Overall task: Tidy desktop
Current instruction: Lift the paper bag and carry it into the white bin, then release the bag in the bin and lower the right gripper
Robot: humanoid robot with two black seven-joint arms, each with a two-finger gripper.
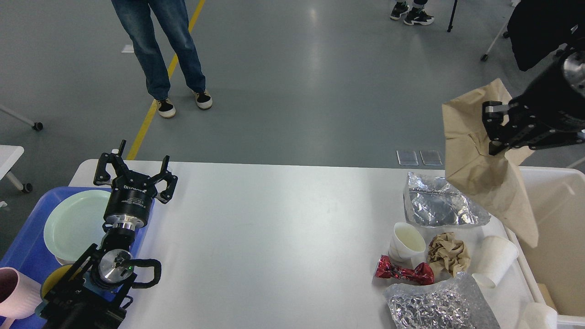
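Far left of the frame there's a blue tray hanging off the table edge with a pale green plate in it and a pink cup down in the lower-left corner. My left gripper hovers right over where the tray meets the desktop, fingers spread wide, holding nothing

The desktop fills the middle of the frame, and that whole centre stretch is bare white, so loads of room to swing through. It's rigid and smooth, so light stuff would probably skate if nudged

Clutter is all lower right: two crinkled foil bags, a tipped white paper cup, a red foil wrapper, a brown paper wad and another paper cup lying right by the table edge. All of it looks featherlight and crushable, so I'd pinch gently at a rim or a fold. Pieces sit nearly touching, so grabbing one may drag its neighbour

Upper right, my right gripper is pinching a brown paper bag near its top, and the floppy bag dangles with its tail across the near wall of the cream bin. I'd guess it needs to go further right before letting go, or it could snag on that rim
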